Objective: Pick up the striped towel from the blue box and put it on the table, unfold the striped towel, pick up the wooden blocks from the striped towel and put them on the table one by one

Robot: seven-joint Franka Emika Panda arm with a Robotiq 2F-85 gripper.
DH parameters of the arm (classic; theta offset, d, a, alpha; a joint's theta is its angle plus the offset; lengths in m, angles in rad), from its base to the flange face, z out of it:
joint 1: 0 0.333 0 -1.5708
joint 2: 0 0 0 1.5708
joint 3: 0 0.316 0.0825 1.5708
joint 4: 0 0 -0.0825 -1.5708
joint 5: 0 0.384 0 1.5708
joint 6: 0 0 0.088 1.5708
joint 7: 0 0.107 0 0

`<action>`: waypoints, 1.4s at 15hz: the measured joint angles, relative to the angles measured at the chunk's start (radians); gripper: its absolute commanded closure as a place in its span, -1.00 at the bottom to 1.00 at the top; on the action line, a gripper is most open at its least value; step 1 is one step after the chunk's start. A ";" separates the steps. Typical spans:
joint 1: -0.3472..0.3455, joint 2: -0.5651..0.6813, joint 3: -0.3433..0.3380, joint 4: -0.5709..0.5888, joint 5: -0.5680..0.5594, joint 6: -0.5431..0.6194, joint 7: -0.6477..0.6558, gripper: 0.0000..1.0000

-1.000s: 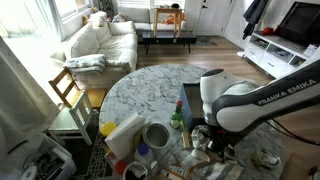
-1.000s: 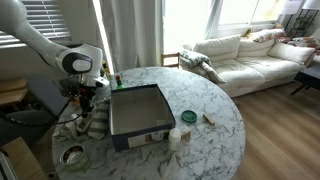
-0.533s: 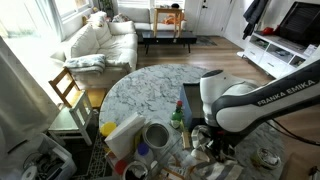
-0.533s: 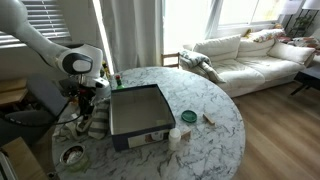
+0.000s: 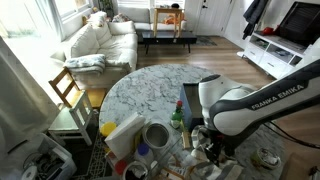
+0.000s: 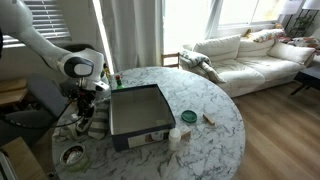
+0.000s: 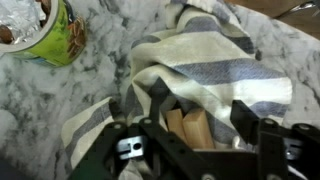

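The striped towel (image 7: 215,60) lies crumpled on the marble table (image 7: 100,75), with grey and cream bands. Two wooden blocks (image 7: 190,128) stand side by side in a fold of it. My gripper (image 7: 203,112) hangs right over them, open, one black finger (image 7: 160,100) on the left and the other on the right, with a gap between block and right finger. In both exterior views the gripper (image 6: 83,118) (image 5: 213,150) points down at the towel (image 6: 88,127) near the table's edge, beside the blue box (image 6: 135,140).
A green cup (image 7: 55,38) with foil inside stands close to the towel. On the table are also a wooden block, a green lid (image 6: 188,117), a small white bottle (image 6: 172,137) and clutter (image 5: 150,140) near the arm.
The jaws have gone from shut to open over the towel. The arm has dipped and shifted slightly; the rest is unmoved.
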 measured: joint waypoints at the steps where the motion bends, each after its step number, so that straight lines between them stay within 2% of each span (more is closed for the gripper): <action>1: 0.000 0.003 0.000 0.000 0.001 0.000 0.000 0.32; 2: 0.000 0.005 0.000 0.001 0.001 0.001 0.000 0.50; 3: 0.000 0.005 0.000 0.001 0.001 0.001 0.000 0.46; 4: -0.001 0.005 0.000 0.003 0.002 0.001 0.000 -0.23; 5: -0.001 0.005 -0.001 0.005 0.002 0.001 0.000 -0.16; 6: -0.002 0.005 -0.001 0.008 0.003 0.001 0.000 -0.18; 7: -0.002 0.005 -0.002 0.011 0.003 0.001 0.000 -0.33; 8: -0.003 0.005 -0.003 0.015 0.003 0.002 0.000 0.32; 9: -0.003 0.005 -0.003 0.019 0.003 0.003 0.000 0.45; 10: -0.004 0.005 -0.003 0.023 0.004 0.005 0.000 0.47; 11: -0.004 0.005 -0.003 0.026 0.005 0.006 0.000 0.59; 13: -0.004 0.006 -0.003 0.027 0.007 0.007 0.000 0.94; 14: -0.004 0.007 -0.003 0.027 0.007 0.008 0.000 0.99; 16: -0.003 0.011 -0.003 0.027 0.010 0.009 0.000 0.91; 21: -0.004 0.016 -0.003 0.029 0.019 0.010 0.000 0.91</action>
